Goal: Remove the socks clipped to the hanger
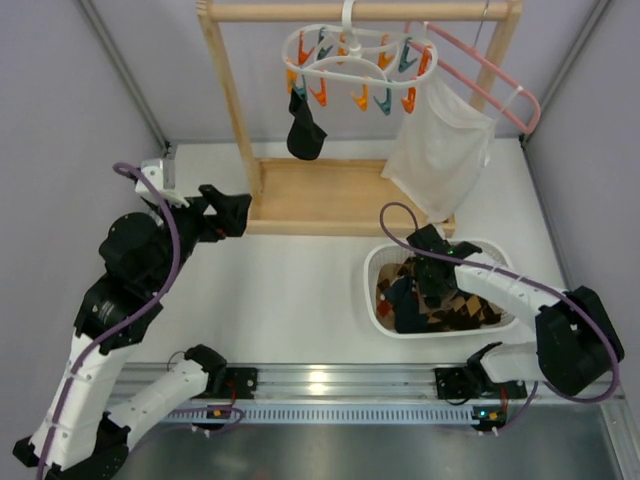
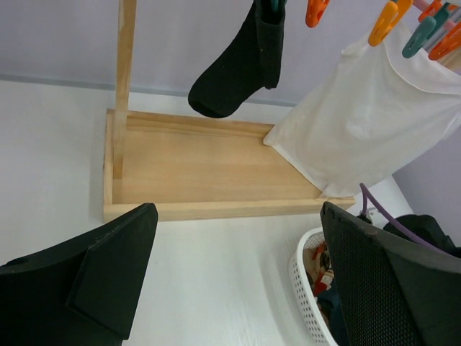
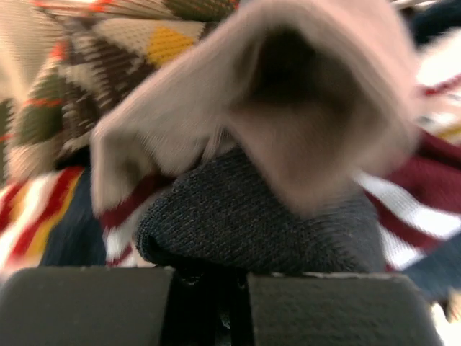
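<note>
Far left of the top view: left gripper (image 1: 230,212), jaws spread wide and empty, raised beside the wooden rack (image 1: 300,197), aimed up toward the single black sock (image 1: 305,130) clipped to the hanger (image 1: 355,55) at upper centre.

Could knock the rack's left post when rising, being just beside it. Could close on the toe alone and slip off. Could swing or drag the whole hanger along the rail if pulling sideways rather than down, since it hangs by one hook only.

Further right, white mesh bag (image 1: 440,150) and pink wire hanger (image 1: 490,75) near the clips: liable to snag on a wide reach.

Lower right: right gripper (image 1: 432,285) down in the basket (image 1: 372,290), jaws together against the knitted pile (image 3: 252,216). Cannot tell whether fabric is pinched, so may carry a sock out on lifting.

Room: open air under the sock, above the rack's base. Bare table (image 1: 300,300) between the arms. Bounded by posts, basket rim and grey walls at both frame edges.
</note>
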`<state>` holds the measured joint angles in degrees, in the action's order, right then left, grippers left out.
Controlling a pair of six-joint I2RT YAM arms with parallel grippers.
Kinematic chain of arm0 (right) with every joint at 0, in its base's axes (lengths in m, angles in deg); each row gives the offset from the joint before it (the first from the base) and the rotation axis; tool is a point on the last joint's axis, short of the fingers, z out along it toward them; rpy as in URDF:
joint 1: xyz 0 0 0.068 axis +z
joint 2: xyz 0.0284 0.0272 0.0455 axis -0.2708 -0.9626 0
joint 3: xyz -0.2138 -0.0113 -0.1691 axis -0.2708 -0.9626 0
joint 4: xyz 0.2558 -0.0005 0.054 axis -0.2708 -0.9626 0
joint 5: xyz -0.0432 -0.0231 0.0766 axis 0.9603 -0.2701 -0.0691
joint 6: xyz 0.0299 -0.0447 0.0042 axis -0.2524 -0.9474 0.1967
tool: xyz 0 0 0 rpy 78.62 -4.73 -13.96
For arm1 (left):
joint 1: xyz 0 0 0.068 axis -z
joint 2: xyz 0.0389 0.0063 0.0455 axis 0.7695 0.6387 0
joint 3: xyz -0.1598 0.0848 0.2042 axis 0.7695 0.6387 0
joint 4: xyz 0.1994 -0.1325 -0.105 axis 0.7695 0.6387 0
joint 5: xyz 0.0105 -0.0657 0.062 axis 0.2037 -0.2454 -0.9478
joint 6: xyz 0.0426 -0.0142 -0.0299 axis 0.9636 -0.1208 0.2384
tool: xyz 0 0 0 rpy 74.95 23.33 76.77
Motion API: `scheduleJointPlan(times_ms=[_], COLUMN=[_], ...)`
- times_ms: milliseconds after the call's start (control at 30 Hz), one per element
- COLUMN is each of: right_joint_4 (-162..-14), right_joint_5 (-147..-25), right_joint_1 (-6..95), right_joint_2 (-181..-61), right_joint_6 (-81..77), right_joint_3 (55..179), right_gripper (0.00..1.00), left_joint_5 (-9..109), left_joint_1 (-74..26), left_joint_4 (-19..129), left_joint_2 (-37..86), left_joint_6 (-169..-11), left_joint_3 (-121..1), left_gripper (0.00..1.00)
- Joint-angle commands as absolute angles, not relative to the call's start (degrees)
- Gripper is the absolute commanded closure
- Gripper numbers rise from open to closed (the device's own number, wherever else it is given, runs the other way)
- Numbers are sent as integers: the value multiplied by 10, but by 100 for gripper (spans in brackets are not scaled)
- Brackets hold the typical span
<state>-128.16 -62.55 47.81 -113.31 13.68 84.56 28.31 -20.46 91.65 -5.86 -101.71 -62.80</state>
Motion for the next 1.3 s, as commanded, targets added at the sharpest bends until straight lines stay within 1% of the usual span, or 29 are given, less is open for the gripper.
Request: scheduleJointPlan(times_ms=[0, 133, 200, 300, 333, 367, 400, 467, 533, 600, 700, 733, 767, 833, 867, 933, 1000, 1033, 1067, 1100, 1200, 1233, 1267], right_joint_4=[-1179, -1174, -1184, -1210, -1216, -1225, -1247, -1269, -1300, -1320, -1354, -1355, -1352, -1344, -1323, -1272, -1137, -1076, -1016, -896, -725, -694, -675], right_joint_5=[-705, -737, -735, -734, -732, -722, -716, -699, -691, -687, -689, -696, -726, -762, -774, -811, -874, -927, -944, -951, -941, -939, -940], right_joint_1=[452, 450, 450, 450, 450, 450, 450, 450, 450, 450, 451, 451, 451, 450, 450, 452, 453, 454, 453, 453, 454, 454, 454], right_joint_2=[-1154, -1139, -1112, -1073, -1063, -1053, -1036, -1019, -992, -968, -938, -929, -921, -904, -902, -894, -883, -879, -872, -871, -897, -913, -953], right_joint_6=[125, 124, 126, 126, 125, 126, 126, 127, 125, 114, 103, 95, 84, 63, 57, 41, 49, 55, 60, 72, 81, 79, 76], right_joint_3=[824, 827, 835, 847, 851, 858, 864, 880, 891, 910, 938, 946, 958, 972, 988, 993, 976, 958, 914, 896, 856, 857, 872], right_gripper=[100, 100, 94, 79, 69, 63, 59, 56, 48, 33, 26, 25, 22, 9, 1, 1, 1, 1, 1, 1, 1, 1, 1], left_joint_5=[293, 278, 274, 266, 252, 244, 237, 231, 228, 221, 212, 213, 214, 216, 212, 185, 153, 150, 151, 148, 125, 125, 131], left_joint_1=[-203, -204, -204, -203, -203, -203, -203, -203, -203, -203, -204, -204, -203, -204, -203, -203, -203, -205, -205, -205, -206, -205, -205], left_joint_4=[926, 924, 923, 923, 921, 920, 921, 921, 920, 921, 924, 924, 925, 924, 924, 922, 921, 920, 923, 923, 923, 923, 922], left_joint_2=[-102, -143, -148, -143, -142, -139, -134, -129, -129, -131, -143, -146, -153, -164, -169, -177, -189, -193, -197, -200, -212, -215, -217], left_joint_6=[-981, -976, -974, -974, -977, -980, -981, -980, -980, -975, -965, -961, -952, -949, -951, -962, -996, -1003, -1000, -994, -981, -981, -982], left_joint_3=[-598, -549, -524, -494, -488, -482, -475, -475, -476, -478, -480, -480, -476, -470, -460, -446, -422, -415, -406, -403, -393, -392, -391], left_gripper=[2, 2, 2, 2, 2, 2, 2, 2, 2, 2, 2, 2, 2, 2, 2, 2, 2, 2, 2, 2, 2, 2, 2])
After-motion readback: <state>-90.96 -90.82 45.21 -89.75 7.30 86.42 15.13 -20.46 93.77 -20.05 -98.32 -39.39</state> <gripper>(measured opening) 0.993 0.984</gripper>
